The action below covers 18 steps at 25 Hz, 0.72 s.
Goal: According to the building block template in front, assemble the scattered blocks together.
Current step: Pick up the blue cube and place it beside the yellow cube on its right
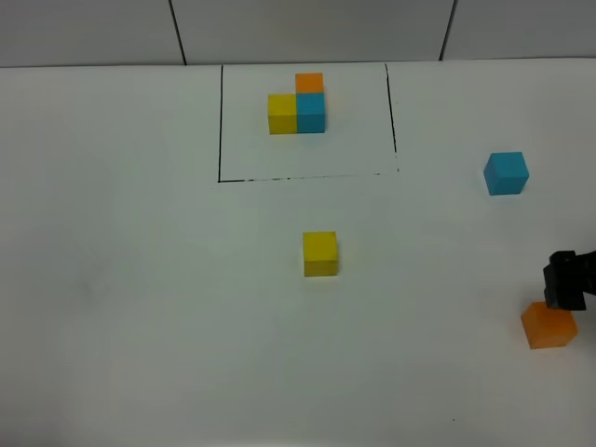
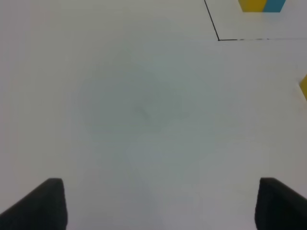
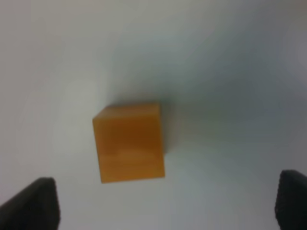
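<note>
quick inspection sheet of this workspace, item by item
surface: white table, with a drawn black rectangle at the far side
job's things: building block template inside the rectangle, orange behind blue, yellow beside blue; loose yellow cube mid-table; loose blue cube to the right; loose orange cube near the right edge
clutter: nothing seen
grippers: left gripper open over bare table; right gripper open by the loose orange cube, not closed on it
cables: nothing seen
surroundings: grey panelled wall behind the table
</note>
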Each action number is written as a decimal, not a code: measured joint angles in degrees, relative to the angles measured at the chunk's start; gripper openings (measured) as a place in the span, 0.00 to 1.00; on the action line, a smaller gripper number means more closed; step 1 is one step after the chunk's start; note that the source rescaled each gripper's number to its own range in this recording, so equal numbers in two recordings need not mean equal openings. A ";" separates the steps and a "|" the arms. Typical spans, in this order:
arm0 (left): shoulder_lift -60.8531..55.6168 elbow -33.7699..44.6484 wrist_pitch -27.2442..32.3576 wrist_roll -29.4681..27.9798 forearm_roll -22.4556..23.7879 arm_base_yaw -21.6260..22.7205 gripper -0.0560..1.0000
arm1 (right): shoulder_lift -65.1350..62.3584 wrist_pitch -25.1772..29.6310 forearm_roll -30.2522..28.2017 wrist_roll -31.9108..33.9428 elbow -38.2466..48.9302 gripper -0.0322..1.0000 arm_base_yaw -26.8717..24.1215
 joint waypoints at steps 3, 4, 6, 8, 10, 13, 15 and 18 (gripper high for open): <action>0.00 0.00 0.00 0.00 0.00 0.00 0.70 | 3.04 -0.06 0.00 -0.50 -4.62 0.83 0.00; 0.04 0.00 0.00 0.00 0.00 0.00 0.70 | 4.39 -0.12 0.00 -0.68 -6.51 0.83 0.00; 0.04 0.00 0.00 0.00 0.00 0.00 0.70 | 7.48 -0.25 0.14 -1.46 -10.46 0.83 0.00; 0.04 0.00 0.00 0.00 0.00 0.00 0.70 | 11.19 -0.28 0.55 -2.62 -14.07 0.83 0.00; 0.04 0.00 0.00 0.00 0.00 0.00 0.70 | 15.59 -0.60 1.05 -3.80 -17.74 0.83 0.00; 0.04 0.00 0.00 0.00 0.00 0.00 0.70 | 21.80 -1.03 2.74 -6.08 -23.95 0.83 0.07; 0.04 0.00 0.00 0.05 0.00 0.00 0.70 | 25.30 -1.03 3.89 -7.92 -27.56 0.83 0.54; 0.04 0.00 0.00 0.05 0.00 0.00 0.70 | 29.76 -0.52 4.09 -9.49 -32.60 0.83 1.92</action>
